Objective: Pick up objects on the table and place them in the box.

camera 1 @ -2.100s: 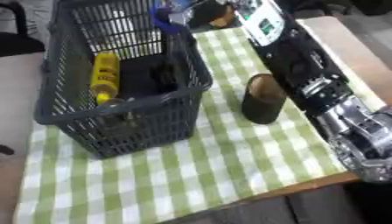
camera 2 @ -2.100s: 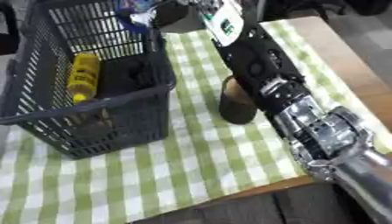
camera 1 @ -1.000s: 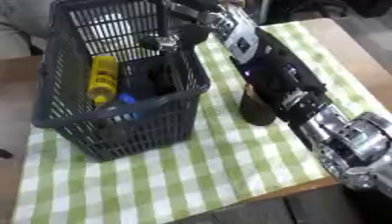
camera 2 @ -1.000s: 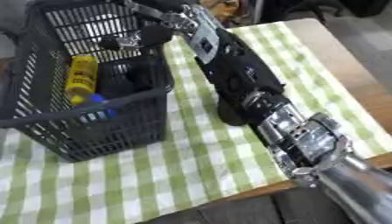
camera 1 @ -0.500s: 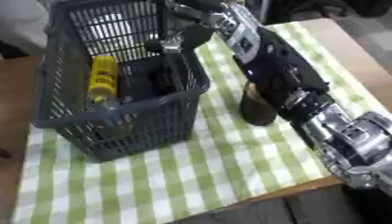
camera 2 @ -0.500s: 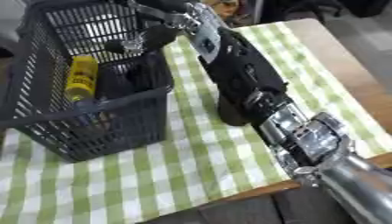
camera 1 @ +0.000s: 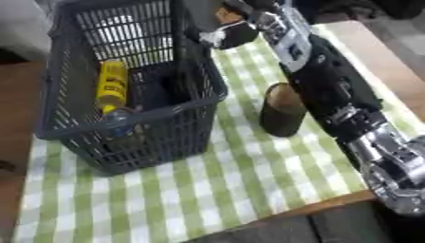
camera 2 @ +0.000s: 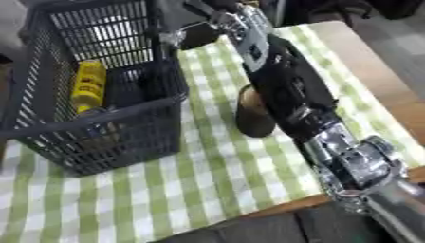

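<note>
A dark plastic basket (camera 1: 162, 135) stands on the left of the checked cloth. Inside it lie a yellow bottle (camera 1: 110, 84), a small clear thing with a blue tint (camera 1: 119, 117) and a dark object (camera 1: 158, 88). A brown cylinder (camera 1: 282, 110) stands upright on the cloth just right of the basket. My right arm reaches from the lower right to the top, passing right beside the cylinder. My right hand (camera 1: 235, 32) hovers by the basket's far right corner, at rim height; its grip is blurred. My left hand does not show.
The green and white checked cloth (camera 1: 207, 190) covers a wooden table whose bare edge (camera 1: 369, 45) runs along the right. The table's front edge (camera 1: 324, 206) is close at the bottom. Dark shapes stand beyond the far end.
My right hand was over and inside the basket with a blue thing; it has drawn back right to the rim corner. A blue-tinted thing now lies in the basket. The camera shifted slightly.
</note>
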Action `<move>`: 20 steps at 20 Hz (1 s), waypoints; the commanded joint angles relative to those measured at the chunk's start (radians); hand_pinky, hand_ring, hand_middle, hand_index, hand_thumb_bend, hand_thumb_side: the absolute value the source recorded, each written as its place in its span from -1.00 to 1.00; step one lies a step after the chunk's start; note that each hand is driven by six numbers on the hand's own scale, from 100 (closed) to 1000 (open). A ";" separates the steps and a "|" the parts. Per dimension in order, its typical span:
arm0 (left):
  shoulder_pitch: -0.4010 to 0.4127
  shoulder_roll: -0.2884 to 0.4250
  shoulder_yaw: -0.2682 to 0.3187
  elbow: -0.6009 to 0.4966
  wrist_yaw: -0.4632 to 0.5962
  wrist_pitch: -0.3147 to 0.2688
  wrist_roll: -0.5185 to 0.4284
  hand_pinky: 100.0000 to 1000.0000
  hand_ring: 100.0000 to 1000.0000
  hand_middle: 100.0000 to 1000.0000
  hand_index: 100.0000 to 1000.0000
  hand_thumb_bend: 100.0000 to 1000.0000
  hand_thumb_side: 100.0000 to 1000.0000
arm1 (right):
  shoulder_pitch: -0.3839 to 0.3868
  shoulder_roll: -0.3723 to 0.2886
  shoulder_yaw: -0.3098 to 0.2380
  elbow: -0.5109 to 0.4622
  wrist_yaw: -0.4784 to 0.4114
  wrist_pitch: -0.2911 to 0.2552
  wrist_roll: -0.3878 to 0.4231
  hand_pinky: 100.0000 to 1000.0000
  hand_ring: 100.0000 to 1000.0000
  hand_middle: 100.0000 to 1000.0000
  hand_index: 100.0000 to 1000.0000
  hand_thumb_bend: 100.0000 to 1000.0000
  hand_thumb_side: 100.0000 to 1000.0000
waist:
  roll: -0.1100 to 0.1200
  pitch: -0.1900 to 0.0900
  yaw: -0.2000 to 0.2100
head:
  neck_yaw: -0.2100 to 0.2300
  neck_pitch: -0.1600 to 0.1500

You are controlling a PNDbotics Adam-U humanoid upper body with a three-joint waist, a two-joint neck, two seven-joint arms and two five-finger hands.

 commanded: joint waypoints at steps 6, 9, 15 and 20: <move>-0.014 0.006 0.015 -0.017 0.002 -0.004 0.009 -0.39 0.57 0.44 0.47 -0.36 0.80 | 0.130 -0.150 -0.127 -0.208 -0.083 0.143 -0.030 0.43 0.47 0.51 0.76 -0.36 0.22 | -0.005 -0.005 -0.015 | 0.022 -0.008; -0.015 0.005 0.017 -0.018 0.002 -0.005 0.012 -0.39 0.57 0.44 0.47 -0.36 0.80 | 0.181 -0.169 -0.165 -0.266 -0.119 0.200 -0.031 0.37 0.42 0.47 0.74 -0.42 0.20 | -0.004 -0.001 -0.018 | 0.026 -0.008; -0.016 0.002 0.022 -0.020 0.002 -0.007 0.025 -0.39 0.56 0.44 0.47 -0.37 0.79 | 0.243 -0.183 -0.211 -0.323 -0.165 0.260 -0.023 0.32 0.39 0.43 0.71 -0.49 0.20 | -0.005 0.002 -0.017 | 0.031 -0.008; -0.017 0.002 0.021 -0.020 0.004 -0.008 0.035 -0.39 0.56 0.43 0.46 -0.37 0.78 | 0.258 -0.180 -0.221 -0.333 -0.180 0.276 -0.010 0.32 0.39 0.43 0.70 -0.49 0.21 | -0.005 0.003 -0.017 | 0.031 -0.009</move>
